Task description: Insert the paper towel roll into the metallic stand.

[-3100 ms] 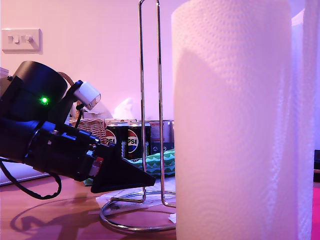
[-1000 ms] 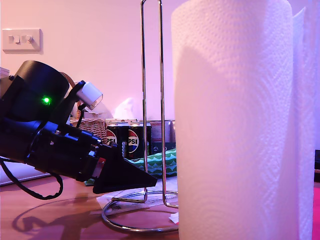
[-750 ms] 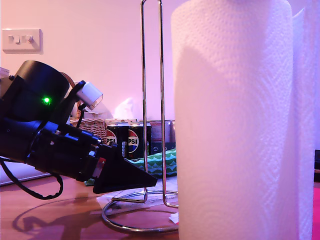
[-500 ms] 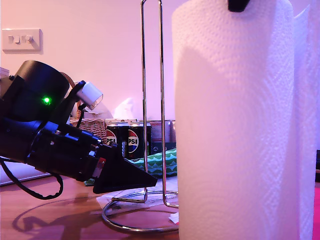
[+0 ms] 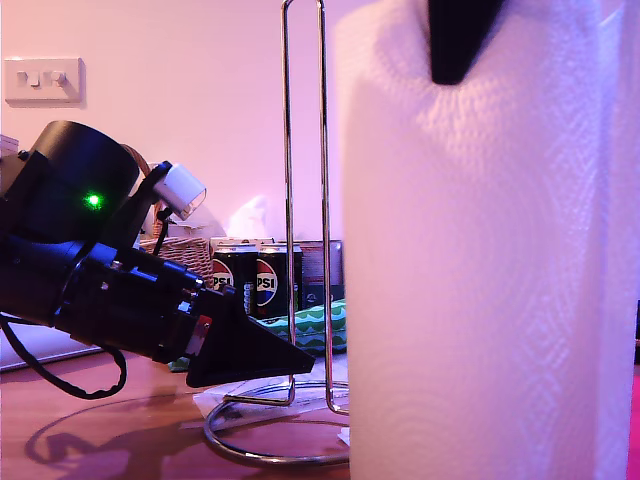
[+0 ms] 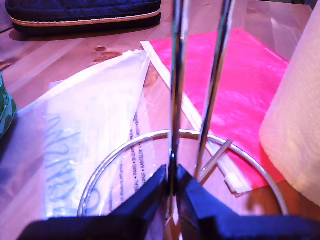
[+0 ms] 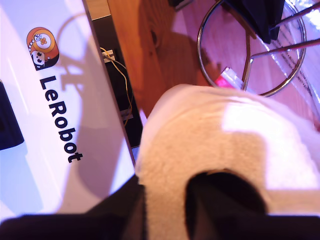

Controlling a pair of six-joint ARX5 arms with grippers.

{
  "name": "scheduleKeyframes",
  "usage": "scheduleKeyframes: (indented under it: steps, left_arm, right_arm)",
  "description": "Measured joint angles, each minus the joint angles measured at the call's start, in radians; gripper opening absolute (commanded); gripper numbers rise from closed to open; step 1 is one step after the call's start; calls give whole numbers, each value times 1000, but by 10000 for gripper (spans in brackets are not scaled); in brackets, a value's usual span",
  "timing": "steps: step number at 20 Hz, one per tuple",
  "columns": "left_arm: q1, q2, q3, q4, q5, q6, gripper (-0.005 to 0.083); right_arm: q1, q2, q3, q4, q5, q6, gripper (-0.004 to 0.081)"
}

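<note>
- The thick white embossed paper towel roll (image 5: 480, 260) stands upright on the exterior view's right, filling most of that side. My second gripper (image 7: 165, 200) sits at its top: one black finger (image 5: 458, 38) hangs down the roll's outer face, and the second wrist view shows another dark finger inside the core, so the jaws are clamped on the roll's wall.
- The thin chrome wire stand (image 5: 303, 200) rises just beside the roll, toward the exterior view's left, its round ring base (image 6: 165, 145) flat on the wood.
- My first gripper (image 6: 172, 187) has its black jaws pressed together on one rod of the upright loop, low near the ring.
- The roll's top and its far side run out of the exterior view; its image is slightly blurred.
- The brown wooden table (image 5: 60, 420) also carries a clear plastic bag (image 6: 95, 125), a pink sheet (image 6: 250, 80) and a dark zip case (image 6: 85, 12).
- Behind stand dark soda cans (image 5: 252, 280), a woven wicker basket (image 5: 180, 252) and a wall switch plate (image 5: 40, 80).
</note>
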Motion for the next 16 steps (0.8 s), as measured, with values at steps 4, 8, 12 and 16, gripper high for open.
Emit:
scheduleKeyframes:
  steps: [4, 8, 12, 16]
  left_arm:
    - [-1, 0, 0, 0, -11, 0, -24]
    - [-3, 0, 1, -3, -17, 0, -24]
    - [-5, -4, 8, -20, -40, 16, -24]
    - [-8, -10, 12, -32, -72, 20, -24]
  right_arm:
    - [0, -12, 0, -12, 57, 8, -13]
    - [0, -77, 21, -22, 120, 47, -12]
    - [0, -140, 150, -25, 154, 97, -13]
    - [0, -165, 300, -34, 167, 123, -12]
